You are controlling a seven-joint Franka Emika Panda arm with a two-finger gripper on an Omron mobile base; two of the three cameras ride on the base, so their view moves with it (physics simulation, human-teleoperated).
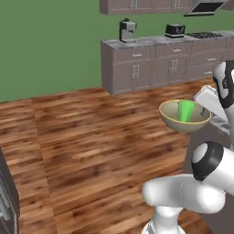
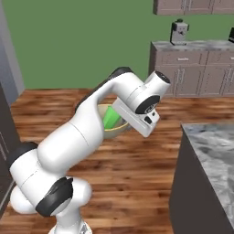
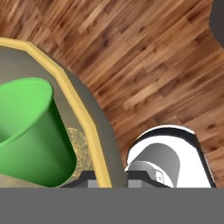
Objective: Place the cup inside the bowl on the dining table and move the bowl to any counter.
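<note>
**Carrying 1 bowl with 1 cup inside, above the wood floor**

Stretching across every view, the wood floor (image 1: 91, 137) is the biggest surface, brown planks with dark grain. Next in size, 1 counter (image 1: 155, 42) runs along the green back wall: grey veined marble over taupe cabinets with silver bar handles, and matching wall cabinets above. On it stand 1 coffee machine (image 1: 127, 31) and 1 toaster (image 1: 175, 30), with 1 cooktop (image 1: 204, 34) further right. 1 corner of the dining table (image 2: 215, 146), grey-and-white marble on a dark base, sits low right in the right base view.

1 bowl (image 1: 185, 116) is held up in the air over the floor, clear of both the table and the counter. It is wide, shallow and rounded, tan-yellow outside with a yellow rim and a pale olive inside. 1 cup (image 1: 186, 111) stands inside it, leaning slightly: a small bright green tapered tumbler with no handle, far narrower than the bowl.

The gripper (image 3: 106, 178) is pinched on the bowl's rim, 1 finger inside the wall and 1 outside.
</note>
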